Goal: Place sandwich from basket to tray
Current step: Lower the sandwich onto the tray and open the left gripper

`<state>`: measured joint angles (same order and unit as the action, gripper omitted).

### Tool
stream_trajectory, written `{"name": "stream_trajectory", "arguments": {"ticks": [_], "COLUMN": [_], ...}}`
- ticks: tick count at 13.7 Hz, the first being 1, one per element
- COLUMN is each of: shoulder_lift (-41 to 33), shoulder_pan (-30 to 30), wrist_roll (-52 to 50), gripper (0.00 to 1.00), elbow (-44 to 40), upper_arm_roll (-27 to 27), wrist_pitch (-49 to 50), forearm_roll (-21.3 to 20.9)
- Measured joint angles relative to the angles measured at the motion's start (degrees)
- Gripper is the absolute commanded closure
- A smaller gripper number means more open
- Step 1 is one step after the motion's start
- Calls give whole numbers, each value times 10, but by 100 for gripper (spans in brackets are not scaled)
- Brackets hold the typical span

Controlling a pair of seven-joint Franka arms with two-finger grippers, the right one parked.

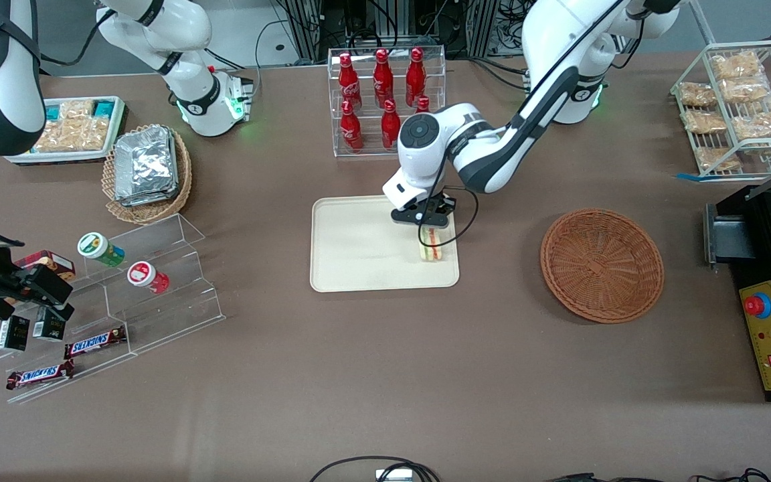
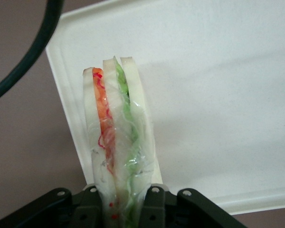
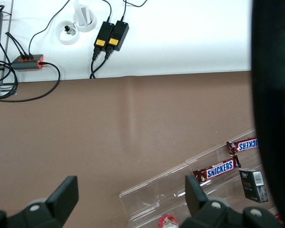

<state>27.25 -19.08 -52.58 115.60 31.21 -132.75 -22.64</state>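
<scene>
Table (image 1: pixel 385 375): brown top, crowded at both ends, open around the middle.
Tray (image 1: pixel 359 248): flat cream rectangle, rounded corners, low rim; a clear rack of red bottles (image 1: pixel 385 94) stands just farther from the front camera.
Basket (image 1: pixel 602 264): round reddish-brown wicker, shallow, nothing in it, near the tray toward the working arm's end.
Gripper (image 1: pixel 430 231): over the tray's edge nearest the basket, black fingers (image 2: pixel 154 206) clamped on the wedge's two bread faces.
Sandwich (image 1: pixel 431 246): clear-wrapped wedge held on edge above the tray; pale bread with orange, red and green layers, long axis running straight out from the fingers.
</scene>
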Motion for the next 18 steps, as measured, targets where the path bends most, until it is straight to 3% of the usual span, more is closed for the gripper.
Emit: {"name": "stream_trajectory", "arguments": {"ticks": [4,5,6,8,9,15,18], "shoulder_lift": [24,25,25,25,25,26,26], "shoulder_pan": [-7,-10,-13,-15,-15,-18,-7], "wrist_roll": [0,0,0,0,0,-2,-18], "gripper": [100,88,47,5,0,0,0], "elbow": [-8,-8,-8,-9,-9,-59,-107], "upper_arm_roll": [0,0,0,0,0,-2,-7], "wrist_pitch": [-2,-2,-2,-2,-1,49,85], "forearm_roll": [-4,-4,-4,-4,-4,-4,15]}}
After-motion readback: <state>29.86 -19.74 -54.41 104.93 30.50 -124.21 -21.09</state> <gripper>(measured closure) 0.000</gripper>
